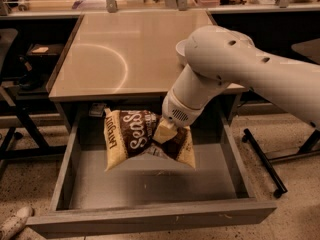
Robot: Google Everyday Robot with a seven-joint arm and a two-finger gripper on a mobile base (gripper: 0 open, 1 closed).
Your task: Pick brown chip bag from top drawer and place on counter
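Note:
The brown chip bag [131, 136], dark brown and cream-yellow with white script lettering, hangs in the air above the open top drawer [150, 184], just below the counter's front edge. My gripper [164, 133] is shut on the bag's right middle part and holds it clear of the drawer's grey bottom. The white arm reaches in from the right and covers the bag's right upper corner. The glossy beige counter [125, 54] lies behind and above the bag.
A white bowl [181, 51] stands on the counter's right side, mostly hidden behind my arm. A small scrap lies at the drawer's back left corner [96, 110]. Dark chair and table legs stand at the left and right.

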